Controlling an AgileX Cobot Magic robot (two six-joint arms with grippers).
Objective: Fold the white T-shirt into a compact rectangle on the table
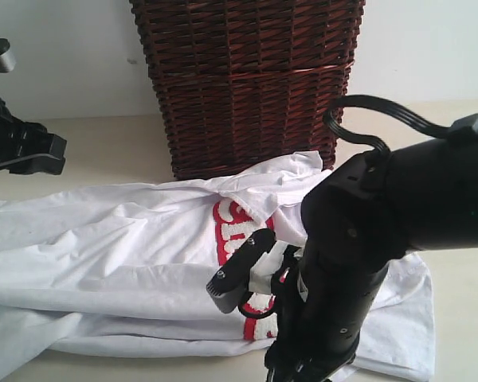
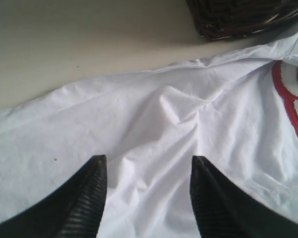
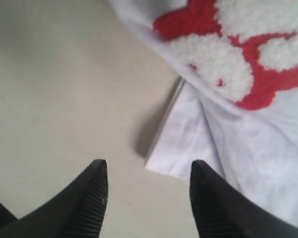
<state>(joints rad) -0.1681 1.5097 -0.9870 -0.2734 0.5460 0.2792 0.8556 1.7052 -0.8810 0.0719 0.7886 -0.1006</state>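
The white T-shirt (image 1: 119, 247) lies crumpled lengthwise across the table (image 1: 103, 147), its red band of fuzzy letters (image 1: 229, 231) towards the right. My left gripper (image 2: 148, 163) hangs open over plain wrinkled cloth of the shirt (image 2: 179, 124), nothing between its fingers. In the exterior view the left arm (image 1: 20, 147) shows at the far left, the right arm at the right. My right gripper (image 3: 148, 166) is open above bare table (image 3: 54, 89), just beside a folded corner of the shirt (image 3: 181, 144) below the red lettering (image 3: 223, 54). The right gripper (image 1: 305, 367) shows over the shirt's near edge.
A dark brown wicker basket (image 1: 247, 79) stands at the back, touching the shirt's far edge; its corner (image 2: 238, 17) shows in the left wrist view. The bulky right arm (image 1: 382, 239) hides the shirt's right part. Bare table (image 2: 64, 44) lies beyond the shirt.
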